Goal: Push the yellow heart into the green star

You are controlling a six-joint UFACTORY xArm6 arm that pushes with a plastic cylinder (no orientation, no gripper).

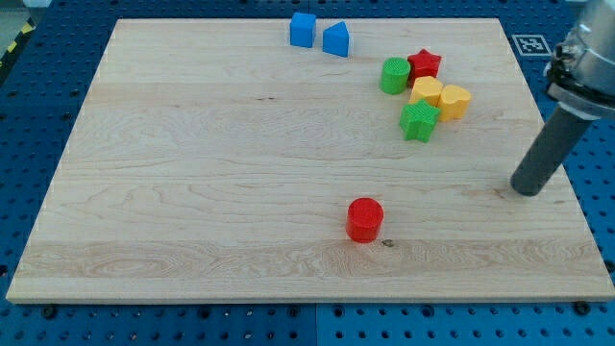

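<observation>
The green star (419,121) lies at the board's upper right, at the bottom of a tight cluster. Two yellow blocks sit just above it. The right one (455,101) looks like the yellow heart and is close to the star's upper right. The left one (426,91) looks like a hexagon and touches the star's top. My tip (525,190) rests on the board near its right edge. It is well to the lower right of the heart and the star and touches no block.
A green cylinder (394,75) and a red star (424,64) form the top of the cluster. A blue cube (303,29) and a blue wedge-like block (335,39) sit at the top edge. A red cylinder (365,219) stands alone at bottom centre.
</observation>
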